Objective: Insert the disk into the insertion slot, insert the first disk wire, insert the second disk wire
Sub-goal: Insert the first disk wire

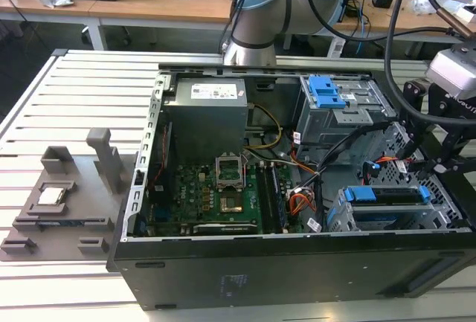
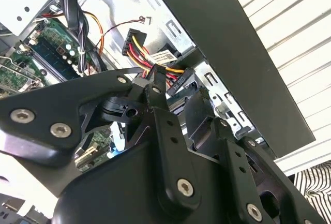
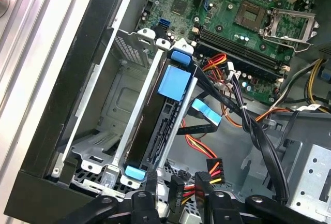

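Note:
The disk [image 3: 174,81], silver in its blue carrier, sits on edge inside the insertion slot [image 3: 106,113], the low grey cage; in the exterior view the disk [image 1: 388,195] rests in that cage [image 1: 338,218] at the case's front right. My gripper [image 3: 178,185] hangs over the cage's end, closing on the black plug of the second disk wire [image 3: 177,189], whose red, yellow and orange strands [image 2: 155,61] run up from the fingertips [image 2: 154,90]. The first disk wire [image 3: 207,112], with its blue end, lies beside the disk; I cannot tell whether it is plugged in. The gripper [image 1: 437,160] stands at the case's right.
The taller cage with a blue latch [image 1: 327,93] stands behind the low cage. The motherboard [image 1: 216,195] and power supply [image 1: 207,110] fill the exterior view's left half of the case. A second black plug [image 3: 214,168] hangs close by. A grey fixture [image 1: 63,195] rests on the slatted table.

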### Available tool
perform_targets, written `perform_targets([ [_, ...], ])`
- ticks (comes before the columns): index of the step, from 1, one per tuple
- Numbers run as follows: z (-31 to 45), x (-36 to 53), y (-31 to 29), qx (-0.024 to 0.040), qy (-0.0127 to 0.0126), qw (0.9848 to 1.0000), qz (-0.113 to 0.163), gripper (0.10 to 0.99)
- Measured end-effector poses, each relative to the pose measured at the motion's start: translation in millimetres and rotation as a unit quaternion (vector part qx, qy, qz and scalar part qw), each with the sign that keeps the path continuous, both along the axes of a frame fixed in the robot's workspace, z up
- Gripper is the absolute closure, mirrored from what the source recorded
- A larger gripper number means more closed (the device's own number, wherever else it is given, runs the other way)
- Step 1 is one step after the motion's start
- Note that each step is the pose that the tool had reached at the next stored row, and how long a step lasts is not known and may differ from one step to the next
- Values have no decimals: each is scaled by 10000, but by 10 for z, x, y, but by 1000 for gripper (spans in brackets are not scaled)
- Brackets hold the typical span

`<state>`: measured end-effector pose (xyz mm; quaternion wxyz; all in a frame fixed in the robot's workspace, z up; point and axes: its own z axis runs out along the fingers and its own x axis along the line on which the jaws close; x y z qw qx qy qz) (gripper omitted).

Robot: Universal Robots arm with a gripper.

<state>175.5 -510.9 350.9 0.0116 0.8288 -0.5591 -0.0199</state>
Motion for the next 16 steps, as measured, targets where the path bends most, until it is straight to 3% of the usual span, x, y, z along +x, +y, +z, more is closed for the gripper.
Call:
perform_targets([
  [1, 0, 0, 0, 0, 0, 10000, 1, 678],
  [5, 1, 0, 0, -1, 0, 10000, 4, 910],
  [11, 0, 0, 0, 0, 0, 10000, 9, 910],
  [16, -1, -143, -2, 1, -26, 10000, 8, 910],
])
